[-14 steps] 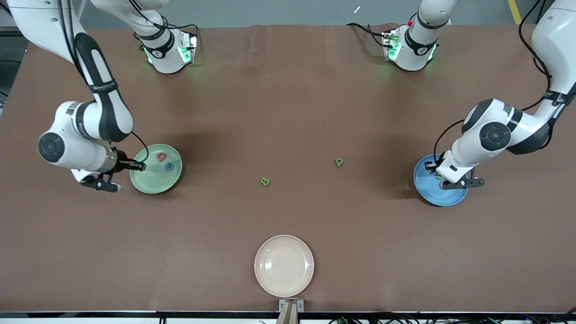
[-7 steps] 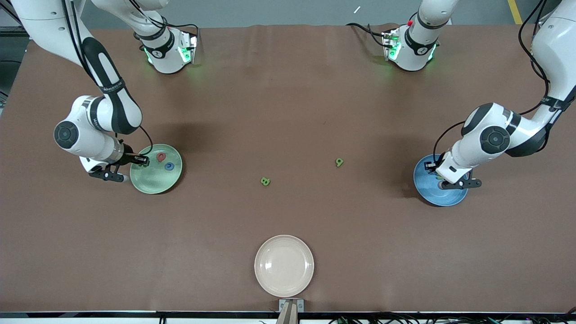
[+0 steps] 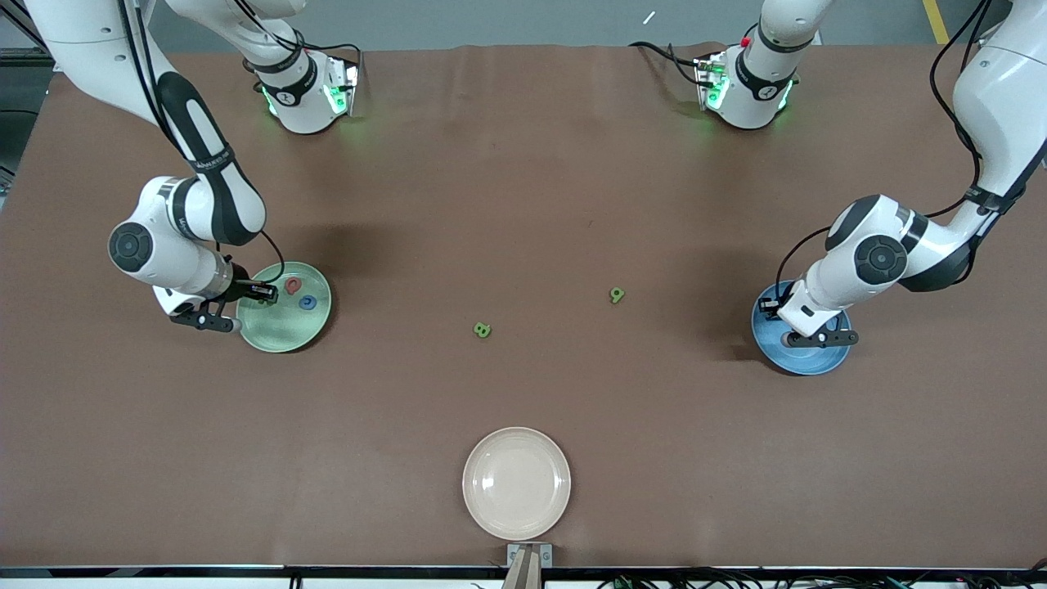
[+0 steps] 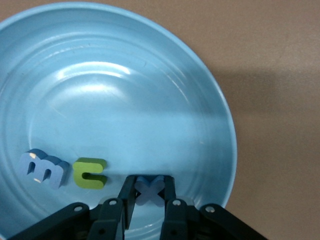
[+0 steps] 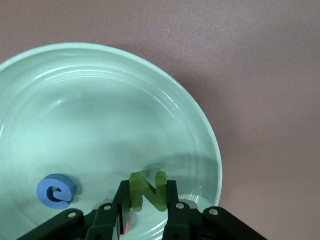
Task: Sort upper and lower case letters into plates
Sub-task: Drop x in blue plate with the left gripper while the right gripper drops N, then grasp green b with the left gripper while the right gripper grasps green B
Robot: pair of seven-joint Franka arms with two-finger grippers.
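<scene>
Both arms mid-delivery — left gripper (image 4: 149,192) hanging over the blue plate (image 3: 773,353), fingers pinching a blue letter x (image 4: 148,188); right gripper (image 5: 146,202) over the green plate (image 3: 286,335), clamping a green letter N (image 5: 147,190). Next: spreading fingers, then fetching two green letters (image 3: 483,330) lying mid-surface.

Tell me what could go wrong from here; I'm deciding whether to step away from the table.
1. The right gripper holds a green N low over the pale green plate, close to a red letter; releasing may knock it.
2. The left gripper holds a blue x over the blue plate, near two other letters; a drop there could knock them.
3. Two green letters lie unsorted mid-table; being tiny, they may slip when grasped.
</scene>
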